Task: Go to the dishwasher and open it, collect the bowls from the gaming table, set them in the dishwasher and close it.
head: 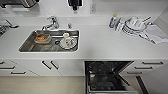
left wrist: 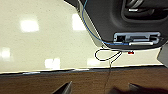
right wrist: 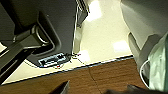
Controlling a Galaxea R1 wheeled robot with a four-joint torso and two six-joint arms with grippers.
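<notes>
The dishwasher (head: 107, 77) stands open under the white counter (head: 100, 42) at the lower right, showing a dark inside with wire racks. The gaming table is out of view. In the sink (head: 27, 46) lie a bowl (head: 42, 38) holding something orange and a white plate with a cup (head: 67, 42). My left gripper (left wrist: 100, 88) hangs over a pale floor and a brown wood strip, its dark fingertips (left wrist: 65, 88) wide apart with nothing between them. My right gripper (right wrist: 97, 90) is over the same kind of floor, open and empty.
A tap (head: 51, 23) rises behind the sink. A bottle (head: 113, 21) and a stack of dishes (head: 133, 25) sit at the back right, a cloth (head: 156, 33) beside them. White drawers (head: 147, 67) flank the dishwasher. Something pale green (right wrist: 158, 67) is beside the right gripper.
</notes>
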